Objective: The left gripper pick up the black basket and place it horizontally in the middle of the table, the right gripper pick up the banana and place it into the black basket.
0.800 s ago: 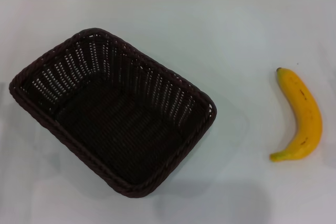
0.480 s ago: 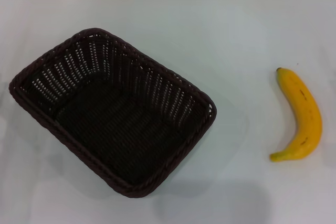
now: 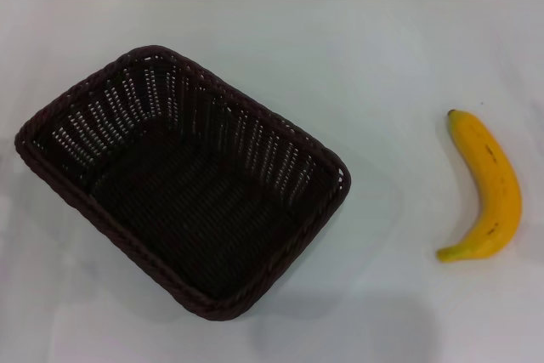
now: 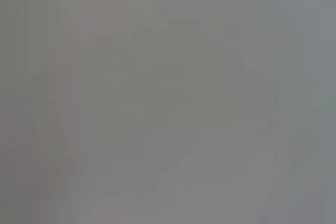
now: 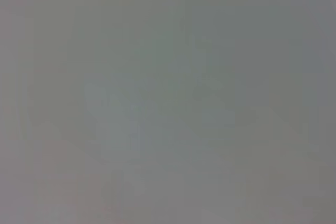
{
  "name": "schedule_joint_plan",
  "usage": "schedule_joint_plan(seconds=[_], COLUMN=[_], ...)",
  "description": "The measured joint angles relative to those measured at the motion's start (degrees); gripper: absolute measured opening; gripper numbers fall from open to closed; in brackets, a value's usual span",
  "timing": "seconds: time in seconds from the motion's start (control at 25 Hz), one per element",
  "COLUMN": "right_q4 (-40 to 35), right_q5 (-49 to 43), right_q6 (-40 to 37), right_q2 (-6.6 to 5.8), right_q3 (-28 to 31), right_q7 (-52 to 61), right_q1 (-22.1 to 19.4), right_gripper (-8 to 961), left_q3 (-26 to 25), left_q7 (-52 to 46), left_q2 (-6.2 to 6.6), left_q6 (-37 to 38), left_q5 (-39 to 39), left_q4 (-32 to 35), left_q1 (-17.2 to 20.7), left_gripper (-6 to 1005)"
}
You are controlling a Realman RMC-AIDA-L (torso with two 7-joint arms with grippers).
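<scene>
Sitting on the white table (image 3: 399,57), the black basket (image 3: 183,180) takes up the left half of the head view, turned at a diagonal: one corner points to the far side, the opposite corner to the near edge. It stands upright with the opening facing up, and its woven floor and slanted open-weave walls are in plain sight with only weave showing inside. Banana (image 3: 486,184) lies flat on the table at the right side, well apart from the basket, bare table between them. Its dark tip points to the far side, the stem end curls toward the near edge and back toward the basket, curve bulging to the right. Neither arm shows in the head view. Both wrist views give only a flat grey field. Left gripper and right gripper are both out of sight, so claw state can't be told for either.
</scene>
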Motion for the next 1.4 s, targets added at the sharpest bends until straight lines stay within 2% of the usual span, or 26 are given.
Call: schedule_joint_plan(seconds=[0.2,0.36,0.44,0.48,0.56,0.72,0.84,1.0,1.08,1.12,1.2,1.28,1.4], right_q4=[-1.7,-3.0,-3.3,-3.5,-3.9,-5.4,-6.1,-6.5,-6.5,-6.5,-6.5,-6.3,-6.0], right_q5=[0.0,0.0,0.0,0.0,0.0,-0.1,-0.3,-0.4,-0.4,-0.4,-0.4,-0.4,-0.5], right_q6=[-0.1,-0.1,-0.2,-0.2,-0.5,-2.7,-4.1,-5.0,-5.0,-5.0,-5.0,-5.0,-4.9], right_q2=[-0.09,-0.26,-0.28,-0.31,-0.34,-0.36,-0.37,-0.37,-0.37,-0.36,-0.32,-0.26,-0.12], right_q3=[1.0,1.5,1.5,1.5,1.5,1.5,1.5,1.2,1.0,0.9,0.8,0.7,0.7], right_q7=[0.0,0.0,0.0,0.0,-0.2,-0.7,-0.7,-0.7,-0.7,-0.7,-0.7,-0.7,-0.6], right_q1=[-0.3,-0.5,-0.5,-0.5,-0.5,-0.4,-0.3,0.1,0.2,0.2,0.2,0.2,0.2], right_gripper=[859,859,859,859,859,859,859,860,860,860,860,860,860], left_q3=[0.1,1.1,3.0,3.7,6.9,15.6,21.5,26.8,27.8,28.0,28.2,28.2,28.4], left_q7=[-12.2,-30.2,-42.1,-45.1,-55.1,-75.8,-87.9,-98.4,-101.1,-102.5,-104.4,-105.1,-105.5], left_q2=[0.33,0.65,1.49,1.96,3.97,10.4,14.62,18.7,20.12,21.16,22.44,22.78,21.78], left_q6=[-0.5,2.6,6.1,7.1,10.1,11.8,11.0,7.6,4.8,2.8,-0.6,-3.1,-6.2], left_q5=[0.2,2.3,6.9,8.5,13.8,26.9,35.0,45.6,51.5,55.4,62.6,68.7,78.0], left_q4=[2.7,11.8,17.8,19.5,24.0,30.0,33.9,40.0,41.2,41.6,41.7,41.8,41.6], left_q1=[0.2,0.4,0.1,-0.2,-1.2,-4.2,-7.2,-12.1,-14.9,-17.1,-21.2,-24.8,-29.5], left_gripper=[872,871,871,871,871,869,867,865,863,863,862,861,856])
